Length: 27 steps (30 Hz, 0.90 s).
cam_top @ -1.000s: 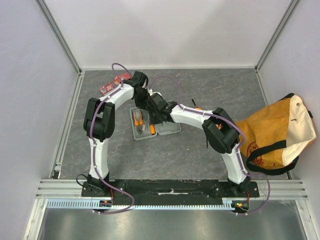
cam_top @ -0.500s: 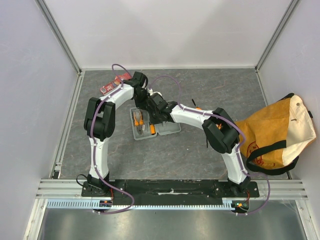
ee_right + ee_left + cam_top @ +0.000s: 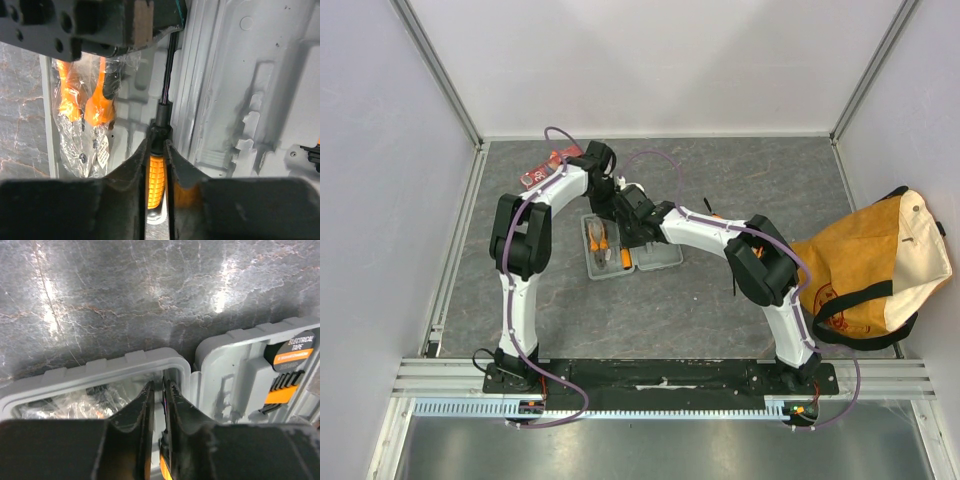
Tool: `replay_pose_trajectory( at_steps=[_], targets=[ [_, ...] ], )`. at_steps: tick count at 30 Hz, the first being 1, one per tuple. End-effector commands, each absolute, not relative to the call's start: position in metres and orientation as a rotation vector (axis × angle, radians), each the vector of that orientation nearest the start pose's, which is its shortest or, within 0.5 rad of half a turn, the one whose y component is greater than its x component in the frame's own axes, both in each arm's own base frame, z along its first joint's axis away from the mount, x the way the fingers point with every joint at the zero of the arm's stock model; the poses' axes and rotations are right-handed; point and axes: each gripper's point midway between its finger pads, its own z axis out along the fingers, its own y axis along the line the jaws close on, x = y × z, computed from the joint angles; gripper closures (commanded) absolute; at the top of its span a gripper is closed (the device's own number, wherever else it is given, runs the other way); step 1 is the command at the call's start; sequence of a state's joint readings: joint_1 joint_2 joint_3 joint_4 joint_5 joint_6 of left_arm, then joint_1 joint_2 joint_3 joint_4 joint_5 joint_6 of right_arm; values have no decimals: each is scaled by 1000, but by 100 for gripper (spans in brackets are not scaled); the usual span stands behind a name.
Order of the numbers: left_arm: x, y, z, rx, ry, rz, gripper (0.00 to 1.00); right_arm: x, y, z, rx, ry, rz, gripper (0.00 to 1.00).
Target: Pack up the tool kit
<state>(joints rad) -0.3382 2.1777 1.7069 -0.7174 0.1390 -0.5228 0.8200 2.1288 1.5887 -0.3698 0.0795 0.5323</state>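
Grey plastic with rounded corners, the tool kit case (image 3: 662, 257) lies opened flat on the dark stone-patterned table (image 3: 720, 300), a little left of centre in the top view. Its left half shows orange-handled tools and its right half is mostly bare grey. The left gripper (image 3: 611, 204) reaches to the far end of the case, and the right gripper (image 3: 624, 244) comes down over the hinge line. A tan bag (image 3: 870, 255) with black straps sits well apart at the right edge. Red packets (image 3: 542, 172) lie at the far left.

From the left wrist, the two halves meet at a hinge. The right half has moulded slots and holds a black roll of electrical tape (image 3: 295, 351) with an orange label. The left fingers (image 3: 137, 410) stand almost together with only a thin slit between them. I cannot tell whether they pinch anything.

From the right wrist, the right fingers (image 3: 132, 165) are nearly closed over the ribbed orange handle of a screwdriver (image 3: 156, 177). Its dark shaft runs up alongside the hinge to the left gripper. Orange-handled pliers (image 3: 82, 100) in clear wrap lie in the left half.
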Motion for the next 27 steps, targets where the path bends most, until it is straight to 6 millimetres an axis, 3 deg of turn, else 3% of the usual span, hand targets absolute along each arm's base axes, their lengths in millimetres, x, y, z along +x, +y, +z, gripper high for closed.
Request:
replay_pose_trajectory(
  at_steps=[1,5,10,14,17,21,27],
  targets=[
    [446,-214,77,-177,2740,-465,75,373,388,83,-284,2428,424,73],
    [452,-217,119,-159,2648,-514,64,387,375,132,-201,2319,400,66],
    [453,-216,152,-147,2576,-545,54,389,337,156,-72,2277,361,57],
    [449,-207,175,-128,2521,-547,55,390,283,154,31,2263,225,49],
    [445,-199,195,-109,2414,-572,55,395,229,149,103,2248,69,41],
    [432,-183,215,-120,2308,-592,46,404,171,132,218,2295,-4,36],
    [418,-168,223,-93,2290,-573,29,401,128,98,262,2403,-115,35]
  ],
)
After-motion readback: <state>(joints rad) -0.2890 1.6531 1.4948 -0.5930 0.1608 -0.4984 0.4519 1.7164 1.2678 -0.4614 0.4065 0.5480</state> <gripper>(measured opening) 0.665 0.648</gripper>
